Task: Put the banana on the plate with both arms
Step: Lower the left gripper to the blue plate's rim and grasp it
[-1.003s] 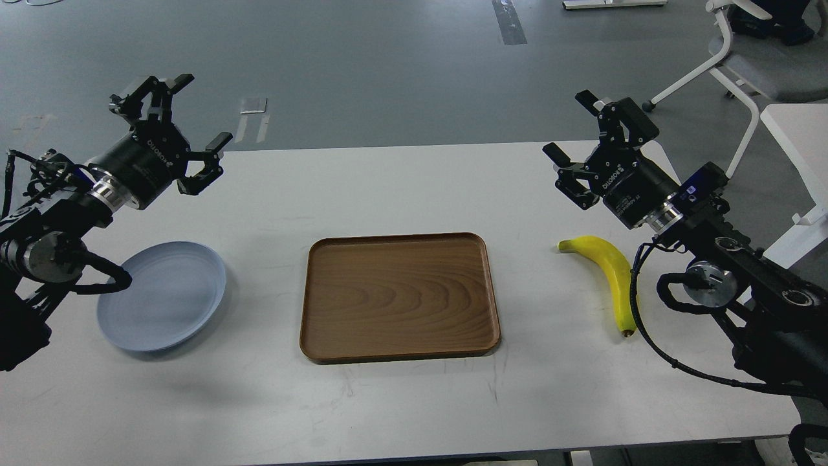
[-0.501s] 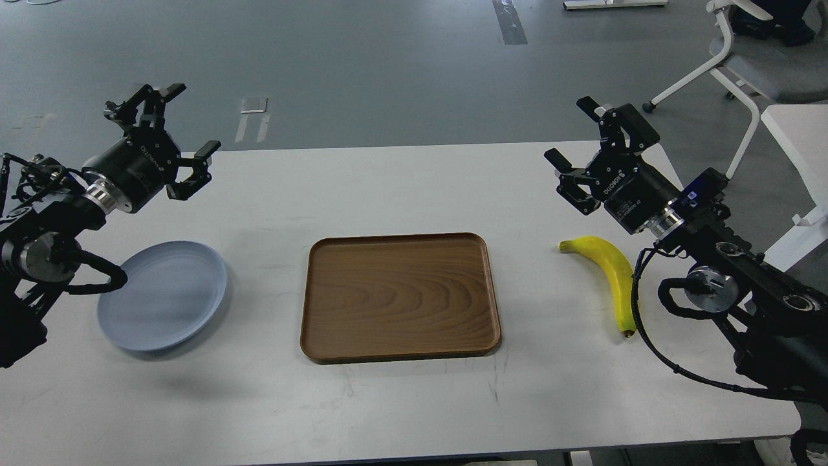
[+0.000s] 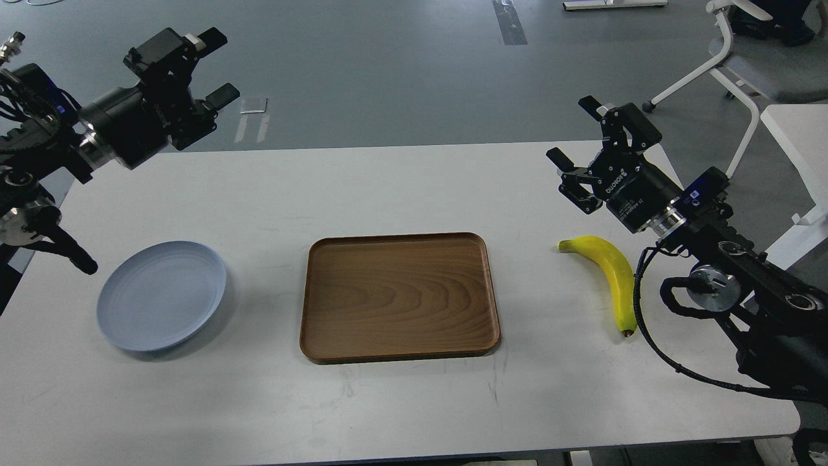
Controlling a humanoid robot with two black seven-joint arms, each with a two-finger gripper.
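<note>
While both arms hung above the white table, one banana lay flat on it in the right part of the frame, to the right of the wooden tray and apart from it. Its long axis ran from the upper left to the lower right: the stem end pointed toward the upper left, near the tray's upper right corner, and the dark tip pointed down toward the lower edge of the frame, with the curve bulging to the upper right.

One pale blue-grey plate sat in the lower left part of the frame, left of the tray, bare and well apart from the banana. One brown tray lay between them at the centre, with nothing on it.

Two grippers were in view. The right gripper hovered in the upper right, above and just beyond the banana's stem end, touching nothing; its two fingers stood spread wide with clear space between them. The left gripper was up in the upper left corner, past the table's far edge and well above the plate, its fingers also parted and holding nothing.

One white chair stood on the grey floor at the upper right.
</note>
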